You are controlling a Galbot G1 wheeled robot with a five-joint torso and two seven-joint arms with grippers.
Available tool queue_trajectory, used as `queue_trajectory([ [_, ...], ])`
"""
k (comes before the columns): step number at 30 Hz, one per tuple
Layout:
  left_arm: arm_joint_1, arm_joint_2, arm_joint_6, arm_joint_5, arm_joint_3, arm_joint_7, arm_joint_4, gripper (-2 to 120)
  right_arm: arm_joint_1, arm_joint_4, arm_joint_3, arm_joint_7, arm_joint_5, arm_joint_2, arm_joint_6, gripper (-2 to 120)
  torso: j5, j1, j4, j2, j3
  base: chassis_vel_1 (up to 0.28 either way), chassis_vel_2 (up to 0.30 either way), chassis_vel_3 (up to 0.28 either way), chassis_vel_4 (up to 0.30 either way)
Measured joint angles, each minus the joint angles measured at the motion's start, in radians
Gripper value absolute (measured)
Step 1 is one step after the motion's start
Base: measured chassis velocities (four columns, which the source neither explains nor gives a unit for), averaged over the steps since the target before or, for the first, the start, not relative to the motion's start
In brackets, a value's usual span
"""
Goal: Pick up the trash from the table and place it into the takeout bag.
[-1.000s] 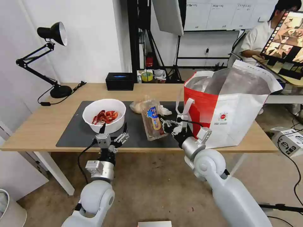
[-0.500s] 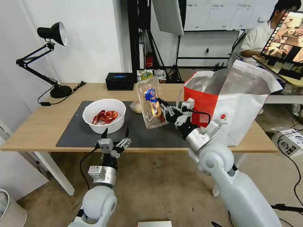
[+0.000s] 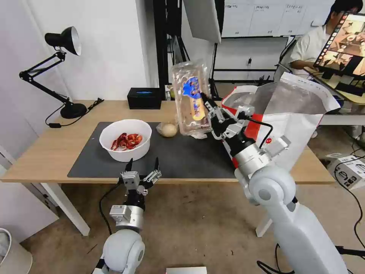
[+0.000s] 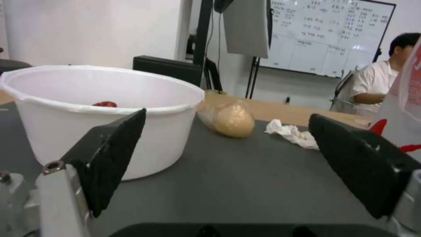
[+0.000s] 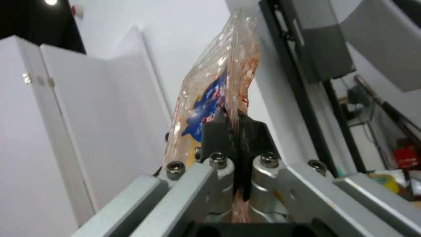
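Observation:
My right gripper (image 3: pixel 208 102) is shut on one edge of the clear plastic clamshell tray (image 3: pixel 190 97), which hangs upright in the air just left of the takeout bag (image 3: pixel 300 110). In the right wrist view the black pads (image 5: pixel 217 130) pinch the tray (image 5: pixel 210 82). The white bowl of crayfish shells (image 3: pixel 125 139) stands on the dark mat (image 3: pixel 182 156). The bagged bun (image 3: pixel 168 129) lies to its right. My left gripper (image 3: pixel 142 165) hovers open at the table's front edge, facing the bowl (image 4: pixel 101 98), the bun (image 4: pixel 230 119) and the crumpled tissue (image 4: pixel 291 133).
A black desk lamp (image 3: pixel 73 110) stands at the back left of the table (image 3: pixel 45 152). Near the back edge sits a black box (image 3: pixel 144 98). The takeout bag's mouth stands open at the table's right end.
The right gripper has lifted the clamshell tray off the mat, up and rightward toward the bag. The left gripper has barely moved at the table's front edge.

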Motion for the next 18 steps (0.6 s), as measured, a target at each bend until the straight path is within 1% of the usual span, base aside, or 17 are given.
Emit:
queue_trajectory([
  [8,0.004,-0.004,0.0,0.005,0.009,-0.001,-0.001,100,0.012,0.018,0.043,0.074,0.024,-0.005,0.03,0,0.0,0.0,0.0,0.0,0.0,0.0,0.0,0.0,0.0],
  [18,0.003,-0.008,0.0,0.008,0.02,-0.002,0.002,100,0.035,0.024,0.087,0.142,0.047,-0.017,0.032,0,-0.0001,0.0,0.0,0.0,0.0,0.0,0.0,0.0,0.0],
])
